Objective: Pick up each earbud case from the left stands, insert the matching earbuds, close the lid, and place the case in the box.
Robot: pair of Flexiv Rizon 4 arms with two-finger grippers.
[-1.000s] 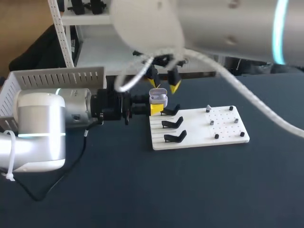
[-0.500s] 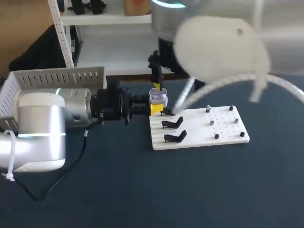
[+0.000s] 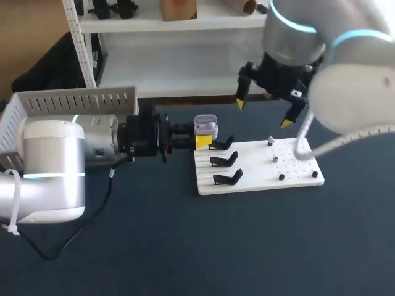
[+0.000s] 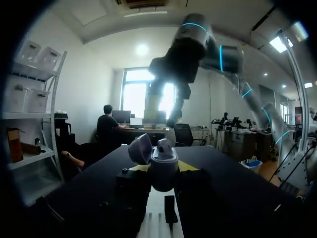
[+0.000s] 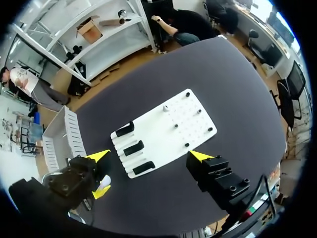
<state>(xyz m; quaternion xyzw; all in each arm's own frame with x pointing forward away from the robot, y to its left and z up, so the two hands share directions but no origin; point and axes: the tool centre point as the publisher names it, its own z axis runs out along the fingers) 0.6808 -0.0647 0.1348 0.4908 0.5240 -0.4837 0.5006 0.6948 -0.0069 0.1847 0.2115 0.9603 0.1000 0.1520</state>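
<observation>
Head view: dark table [image 3: 185, 246], white board [image 3: 253, 169]; left claw [image 3: 201, 141] grips case [image 3: 205, 127]; right claw [image 3: 264, 113] agape.

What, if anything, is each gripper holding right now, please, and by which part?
The left gripper holds the open earbud case by its lower body, gripped from two sides, lid hinged back. The right gripper is open and holds nothing.

Head view: even, bright daylight. The dark table [image 3: 185, 246] reads matte, with faint shadows on the white board [image 3: 256, 168]. The right arm [image 3: 352, 80] near the lens is soft, probably out of focus.
Left wrist view: strongly backlit by the window [image 4: 136, 96] and ceiling lamp [image 4: 142, 49]. The earbud case [image 4: 161, 166] is dim, the foreground near black.
Right wrist view: bright, edges bent.
</observation>
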